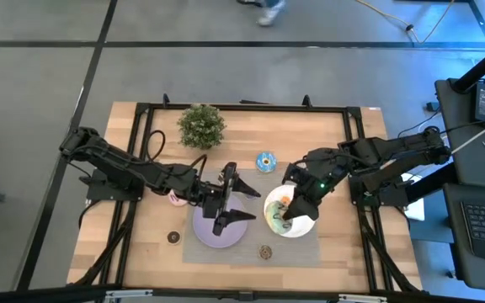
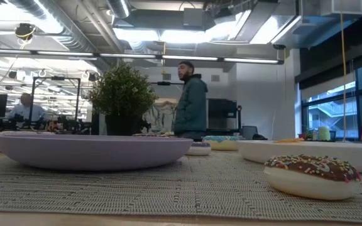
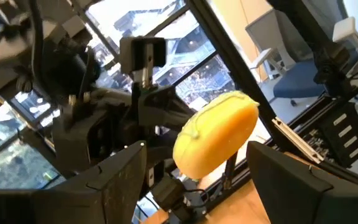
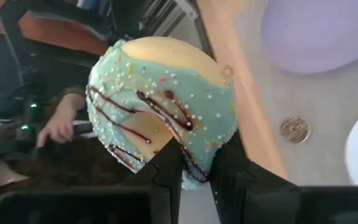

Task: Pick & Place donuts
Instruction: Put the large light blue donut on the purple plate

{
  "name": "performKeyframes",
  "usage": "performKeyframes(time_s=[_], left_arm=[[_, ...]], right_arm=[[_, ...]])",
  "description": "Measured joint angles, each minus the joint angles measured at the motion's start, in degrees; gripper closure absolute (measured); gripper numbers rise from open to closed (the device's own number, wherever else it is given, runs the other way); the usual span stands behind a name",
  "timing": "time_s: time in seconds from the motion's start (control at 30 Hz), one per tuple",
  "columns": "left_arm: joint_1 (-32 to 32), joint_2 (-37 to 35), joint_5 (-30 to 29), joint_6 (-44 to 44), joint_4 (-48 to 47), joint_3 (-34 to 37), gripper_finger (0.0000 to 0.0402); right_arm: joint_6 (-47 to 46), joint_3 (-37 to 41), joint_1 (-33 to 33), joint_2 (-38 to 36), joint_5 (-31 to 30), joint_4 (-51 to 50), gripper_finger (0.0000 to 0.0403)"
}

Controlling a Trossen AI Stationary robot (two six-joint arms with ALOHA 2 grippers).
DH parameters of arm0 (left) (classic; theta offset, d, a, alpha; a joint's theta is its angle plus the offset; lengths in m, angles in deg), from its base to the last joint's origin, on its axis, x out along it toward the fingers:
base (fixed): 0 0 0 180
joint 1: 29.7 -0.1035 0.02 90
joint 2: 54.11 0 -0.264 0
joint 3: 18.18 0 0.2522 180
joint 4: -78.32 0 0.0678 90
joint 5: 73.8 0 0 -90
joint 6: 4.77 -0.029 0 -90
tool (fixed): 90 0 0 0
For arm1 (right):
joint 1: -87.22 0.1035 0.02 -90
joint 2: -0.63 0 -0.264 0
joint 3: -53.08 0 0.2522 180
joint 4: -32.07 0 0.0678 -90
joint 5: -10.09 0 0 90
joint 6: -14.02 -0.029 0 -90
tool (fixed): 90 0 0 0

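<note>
My right gripper (image 1: 288,215) hangs over the white plate (image 1: 303,227), shut on a green-iced donut (image 4: 160,112) with chocolate drizzle. The left wrist view shows that donut's yellow underside (image 3: 216,134). My left gripper (image 1: 232,200) is open above the lilac plate (image 1: 205,234), its fingers (image 3: 114,180) spread wide and pointing toward the right gripper; it holds nothing. A blue donut (image 1: 265,160), a pink one (image 1: 175,198), a small dark one (image 1: 173,238) and a chocolate sprinkled one (image 2: 313,172) lie flat on the table. My right gripper pinches the green-iced donut by its rim (image 4: 194,165) between its two fingers (image 4: 166,171). The fingers slant down from the table's far right. The donut stands on edge in the hold, lifted clear, with its iced face turned to the wrist camera.
A potted plant (image 1: 201,124) stands at the far side. A grey mat (image 1: 310,248) lies under both plates. A person (image 2: 190,100) stands in the room beyond the table. Bare wood shows at the near left corner (image 1: 116,252).
</note>
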Motion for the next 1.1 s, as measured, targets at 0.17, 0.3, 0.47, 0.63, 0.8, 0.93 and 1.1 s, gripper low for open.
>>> performKeyframes(time_s=[0.17, 0.3, 0.47, 0.63, 0.8, 0.93, 1.1], left_arm=[[-0.23, 0.64, -0.14, -0.94, 0.20, -0.01, 0.0134], [-0.82, 1.73, -0.52, -1.12, -0.26, 0.00, 0.0141], [-1.05, 1.74, -0.69, -3.10, 0.14, 0.00, 0.0147], [-1.03, 1.58, 0.80, -2.28, -0.42, 0.00, 0.0148], [-1.04, 1.58, 4.58, -0.57, -0.96, 0.00, 0.0149], [-0.92, 1.58, 6.10, 0.55, -1.49, 0.00, 0.0149], [-0.92, 1.56, 7.36, 2.68, -2.61, 0.00, 0.0149]], right_arm=[[-2.68, 0.04, -1.61, 0.10, 2.00, 3.42, 0.0331], [-2.72, 0.04, -2.95, 1.20, 5.76, 5.72, 0.0331], [-3.97, 0.04, -3.04, 3.57, 9.95, 5.18, 0.0331], [-5.49, 0.04, -3.04, 5.19, 13.55, 5.38, 0.0331], [-5.57, 0.04, -4.23, 5.54, 15.80, 5.79, 0.0331], [-5.65, 0.04, -5.66, 5.55, 15.98, 5.81, 0.0331], [-5.64, 0.04, -6.99, 5.55, 16.14, 5.79, 0.0331]])
